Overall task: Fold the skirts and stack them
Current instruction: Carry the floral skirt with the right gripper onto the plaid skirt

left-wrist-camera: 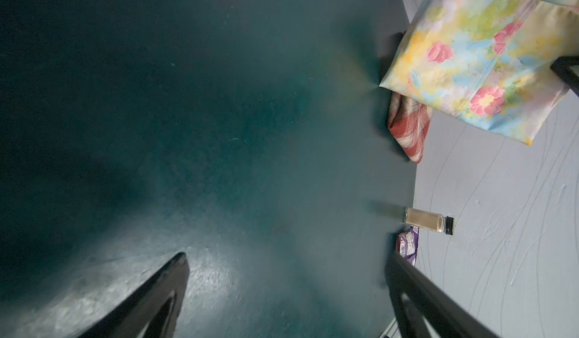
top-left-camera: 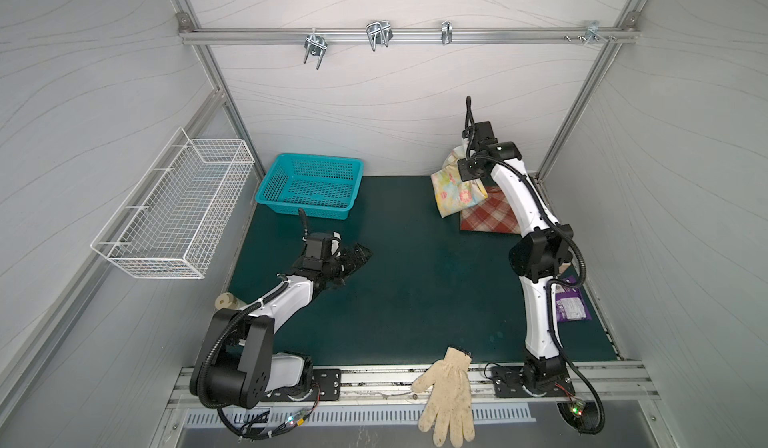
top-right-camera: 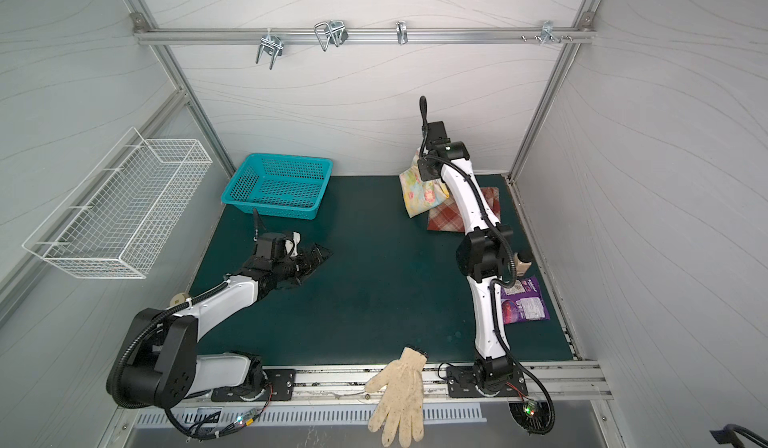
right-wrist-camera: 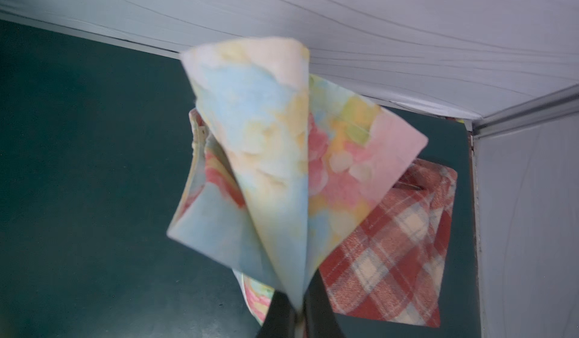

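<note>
Plaid (top-left-camera: 486, 217) half-hidden by floral skirt (top-left-camera: 449, 192) in right end effector (right-wrist-camera: 300, 306); left end effector (left-wrist-camera: 286, 258) released

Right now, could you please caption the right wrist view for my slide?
Right tool, shut on the thin pastel floral skirt, holds it partly over the rust-red and cream plaid skirt.

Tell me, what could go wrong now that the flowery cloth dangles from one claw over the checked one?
The thin pastel floral skirt hangs bunched from the shut right gripper; its pinched edge might slip out. Lowered like this, it may land crumpled and off-centre on the folded rust-red plaid skirt, or drag it askew.
</note>
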